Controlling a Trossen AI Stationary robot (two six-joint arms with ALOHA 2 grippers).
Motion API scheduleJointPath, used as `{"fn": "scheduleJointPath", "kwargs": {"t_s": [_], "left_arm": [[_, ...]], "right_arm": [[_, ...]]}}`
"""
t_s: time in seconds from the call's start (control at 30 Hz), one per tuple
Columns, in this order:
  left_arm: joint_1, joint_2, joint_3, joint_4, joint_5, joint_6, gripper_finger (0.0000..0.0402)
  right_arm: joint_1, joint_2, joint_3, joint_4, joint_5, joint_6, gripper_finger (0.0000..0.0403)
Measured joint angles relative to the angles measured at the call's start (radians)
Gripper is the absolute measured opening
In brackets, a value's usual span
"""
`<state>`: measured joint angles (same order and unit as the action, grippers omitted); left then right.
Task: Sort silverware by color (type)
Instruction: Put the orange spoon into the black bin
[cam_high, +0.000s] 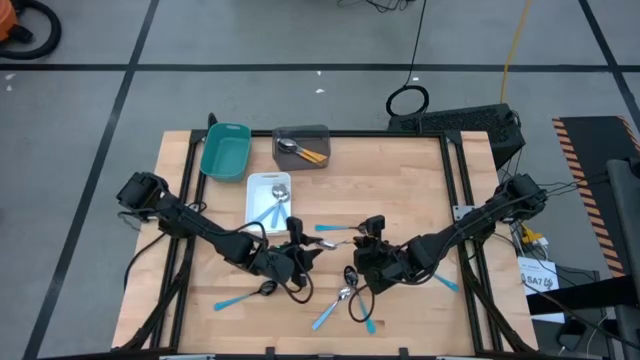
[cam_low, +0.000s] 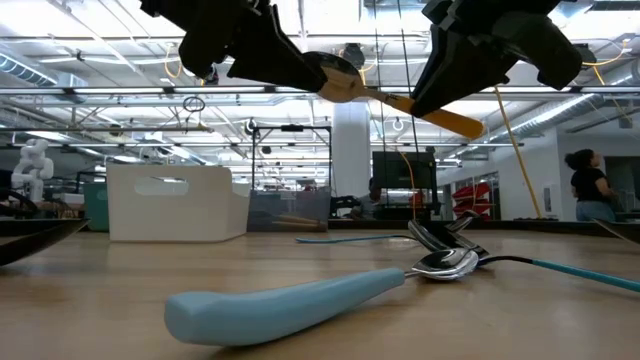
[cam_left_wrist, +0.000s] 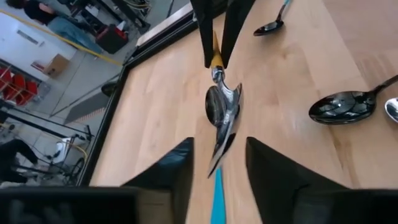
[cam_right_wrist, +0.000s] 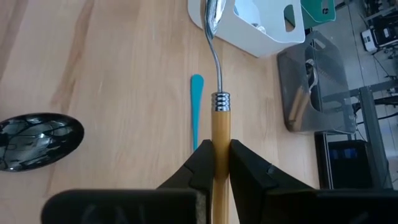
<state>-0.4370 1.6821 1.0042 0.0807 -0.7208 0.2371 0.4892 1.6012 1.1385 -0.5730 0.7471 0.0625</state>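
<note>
Right gripper (cam_right_wrist: 214, 163) sits centre-right of high view, fingers pinched tight on the handle of an orange-handled spoon (cam_right_wrist: 220, 121), held up off the table (cam_high: 400, 180) w/ its silver bowl pointing toward the left arm. Left gripper (cam_left_wrist: 216, 163) is just left of centre, fingers parted partway w/ nothing clamped btwn them; the spoon bowl hangs in the gap just ahead of its tips, not touching. In low view the spoon crosses the top-centre of frame btwn both arms, clear air under it. Loose blue-handled spoons (cam_high: 330, 316) lie scattered around lower centre of table, one blue handle (cam_low: 290, 305) right up front in low view. White tray (cam_high: 256, 190), teal tray (cam_high: 224, 150) and grey tray (cam_high: 318, 131) line the upper-left table edge. Upper-right quarter of tabletop is bare wood. Person (cam_low: 590, 186) stands far right in the room behind.
</note>
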Motion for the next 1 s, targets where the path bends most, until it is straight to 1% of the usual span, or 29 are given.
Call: {"fn": "scheduleJointPath", "kwargs": {"t_s": [0.23,0.3,0.43,0.53,0.63,0.73,0.83,0.93,1.0], "left_arm": [[0.000,0.000,0.000,0.001,0.019,0.031,0.0029],[-0.002,0.000,0.000,0.003,0.044,0.038,0.0012],[-0.002,0.000,0.000,0.014,0.071,0.049,0.0010],[-0.004,0.000,0.000,0.025,0.078,0.059,0.0009],[-0.012,0.000,0.000,0.016,0.075,0.096,0.0008],[-0.034,0.000,0.000,-0.005,0.072,0.180,0.0008],[-0.066,0.000,0.000,-0.013,0.066,0.296,0.0008],[-0.101,0.000,0.000,-0.010,0.060,0.430,0.0007],[-0.120,0.000,0.000,-0.008,0.060,0.508,0.0006]], "right_arm": [[0.000,0.000,0.000,0.001,0.000,-0.006,0.0029],[-0.001,0.000,0.000,0.001,-0.011,-0.010,0.0031],[-0.003,0.000,0.000,0.009,-0.031,-0.023,0.0050],[-0.002,0.000,0.000,0.019,-0.035,-0.012,0.0081],[-0.002,0.000,0.000,0.019,-0.049,0.035,0.0116],[-0.003,0.000,0.000,0.026,-0.116,0.081,0.0149],[-0.004,0.000,0.000,0.021,-0.172,0.126,0.0175],[-0.005,0.000,0.000,0.023,-0.210,0.165,0.0193],[-0.007,0.000,0.000,0.023,-0.260,0.187,0.0200]]}}
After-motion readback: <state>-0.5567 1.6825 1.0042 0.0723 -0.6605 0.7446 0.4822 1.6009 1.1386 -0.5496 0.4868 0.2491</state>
